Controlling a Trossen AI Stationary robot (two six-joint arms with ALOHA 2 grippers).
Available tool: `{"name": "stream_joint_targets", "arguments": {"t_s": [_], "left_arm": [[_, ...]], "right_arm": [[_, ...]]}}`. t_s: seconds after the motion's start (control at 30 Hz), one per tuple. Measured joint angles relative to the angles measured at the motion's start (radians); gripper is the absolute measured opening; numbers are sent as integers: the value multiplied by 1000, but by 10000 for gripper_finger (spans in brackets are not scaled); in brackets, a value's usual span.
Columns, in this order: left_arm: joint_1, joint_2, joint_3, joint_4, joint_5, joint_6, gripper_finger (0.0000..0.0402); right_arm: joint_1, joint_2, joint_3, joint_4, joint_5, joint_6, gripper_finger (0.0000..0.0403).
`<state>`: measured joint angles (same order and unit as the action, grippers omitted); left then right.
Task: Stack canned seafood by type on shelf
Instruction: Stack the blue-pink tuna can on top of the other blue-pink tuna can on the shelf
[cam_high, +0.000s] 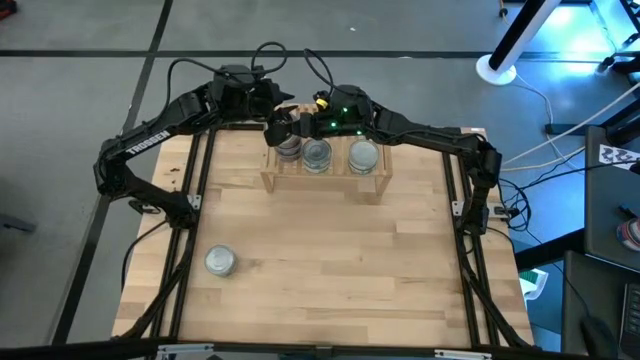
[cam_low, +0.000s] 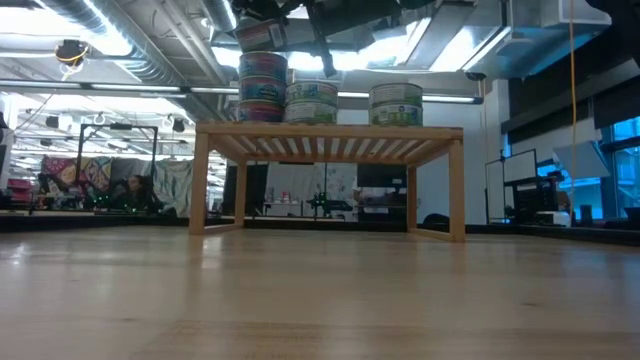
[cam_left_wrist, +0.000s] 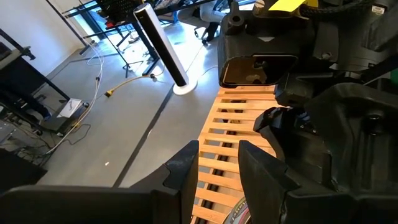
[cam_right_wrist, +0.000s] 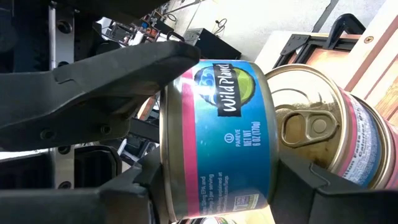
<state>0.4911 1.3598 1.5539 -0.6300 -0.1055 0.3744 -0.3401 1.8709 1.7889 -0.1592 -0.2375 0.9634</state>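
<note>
A: What has the right gripper (cam_right_wrist: 211, 134) got?

B: A blue-and-pink labelled tin (cam_right_wrist: 214, 140), clamped by its sides between the two dark fingers (cam_right_wrist: 112, 68). Directly beneath it sits a second tin of the same label with a gold pull-tab lid (cam_right_wrist: 314, 127).

A: And where is that on the shelf?

B: From above, the right gripper (cam_high: 283, 128) is over one end of the light-wood shelf (cam_high: 325, 182), the end nearer the left arm. From counter height, the held tin (cam_low: 262, 36) tops a column of multicoloured tins (cam_low: 262, 85) on that end of the slatted top (cam_low: 330, 130). Whether it rests on the one below or hangs just clear, I cannot tell.

A: The left gripper?

B: The left gripper (cam_left_wrist: 217, 165) is just beside the right one, above the shelf's slats (cam_left_wrist: 239, 118). Its fingers (cam_left_wrist: 180, 168) stand slightly apart with nothing between them.

A: Other tins?

B: Beyond the held tin, along the shelf, come a short stack of green-labelled tins (cam_low: 311, 102) and then another stack of two green-labelled tins (cam_low: 396, 104). One silver-lidded tin (cam_high: 220, 261) lies alone on the counter (cam_high: 330, 270), well away from both grippers, on the left arm's side.
</note>
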Motion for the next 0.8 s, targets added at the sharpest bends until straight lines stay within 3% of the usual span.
{"name": "stream_joint_targets", "arguments": {"t_s": [0.17,0.5,0.8], "left_arm": [[0,0,0,-1,-3,2,109],[2,2,-5,-33,-8,6,109],[1,2,-4,-24,-1,28,109]], "right_arm": [[0,0,0,0,2,-9,204],[-2,0,0,-2,29,-30,286],[-2,-1,0,-2,110,-29,294]]}}
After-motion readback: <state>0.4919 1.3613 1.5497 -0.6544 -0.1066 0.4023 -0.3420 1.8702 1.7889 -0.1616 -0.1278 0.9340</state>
